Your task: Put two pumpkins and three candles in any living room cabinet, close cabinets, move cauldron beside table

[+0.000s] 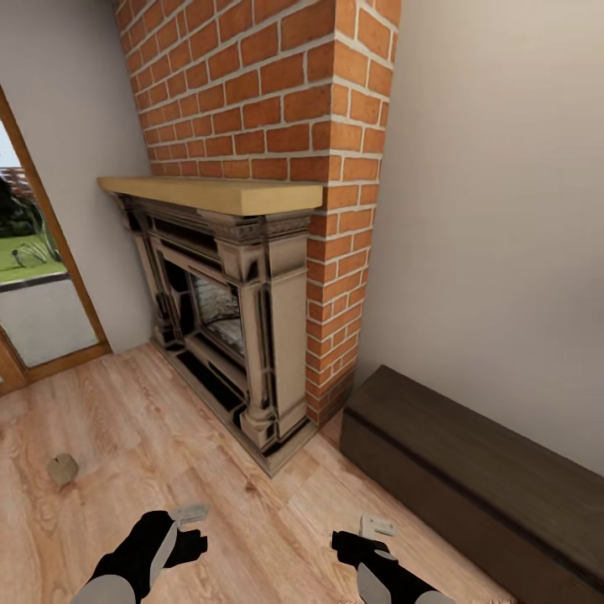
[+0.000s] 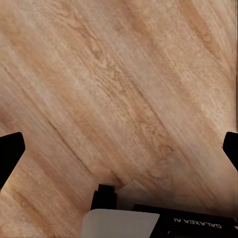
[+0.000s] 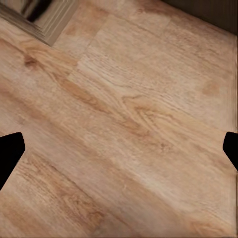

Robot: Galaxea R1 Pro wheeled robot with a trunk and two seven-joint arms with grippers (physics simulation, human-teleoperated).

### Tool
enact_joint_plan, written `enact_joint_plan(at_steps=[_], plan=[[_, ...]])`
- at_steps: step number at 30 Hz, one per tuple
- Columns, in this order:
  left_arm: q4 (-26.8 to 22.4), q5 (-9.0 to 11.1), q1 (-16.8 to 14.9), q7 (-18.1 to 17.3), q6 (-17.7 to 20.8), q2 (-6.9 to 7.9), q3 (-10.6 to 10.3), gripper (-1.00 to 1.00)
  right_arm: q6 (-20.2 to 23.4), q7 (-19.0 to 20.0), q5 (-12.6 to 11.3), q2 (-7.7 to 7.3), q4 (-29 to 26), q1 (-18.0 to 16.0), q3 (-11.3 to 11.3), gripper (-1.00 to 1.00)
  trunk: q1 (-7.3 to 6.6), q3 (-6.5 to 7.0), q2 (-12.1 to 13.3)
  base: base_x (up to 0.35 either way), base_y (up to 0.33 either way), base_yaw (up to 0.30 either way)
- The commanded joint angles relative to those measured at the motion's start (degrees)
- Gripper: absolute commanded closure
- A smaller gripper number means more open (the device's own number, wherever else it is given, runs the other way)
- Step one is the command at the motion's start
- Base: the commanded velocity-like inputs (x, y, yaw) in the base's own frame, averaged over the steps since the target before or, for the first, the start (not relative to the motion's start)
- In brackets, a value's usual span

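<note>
One candle point(image 1: 62, 469) on floor; one closed cabinet point(image 1: 470, 470).

floor point(image 1: 168, 436) open | fireplace point(image 1: 243, 319), cabinet point(image 1: 470, 470) block; maybe candle point(image 1: 62, 469)

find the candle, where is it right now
In the head view one candle lies on the wooden floor at the robot's left, ahead of the left gripper, apart from the fireplace.

text: "GALAXEA AI" | on: dark robot part point(image 2: 198, 225) | view: left wrist | orientation: upside down
</note>
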Motion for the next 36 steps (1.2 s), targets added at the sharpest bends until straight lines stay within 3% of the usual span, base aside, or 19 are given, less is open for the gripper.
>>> enact_joint_plan(at_steps=[1, 36], plan=[[0.00, 0.01, 0.00, 0.00, 0.00, 0.00, 0.00, -1.00, 0.00, 0.00, -0.01, 0.00, 0.00, 0.00, 0.00, -1.00, 0.00, 0.00, 0.00, 0.000, 0.000, -0.281], [0.00, 0.01, 0.00, 0.00, -0.01, 0.07, 0.00, -1.00, 0.00, 0.00, -0.06, 0.00, 0.00, 0.00, -0.09, -1.00, 0.00, 0.00, 0.00, 0.000, 0.000, -0.281]])
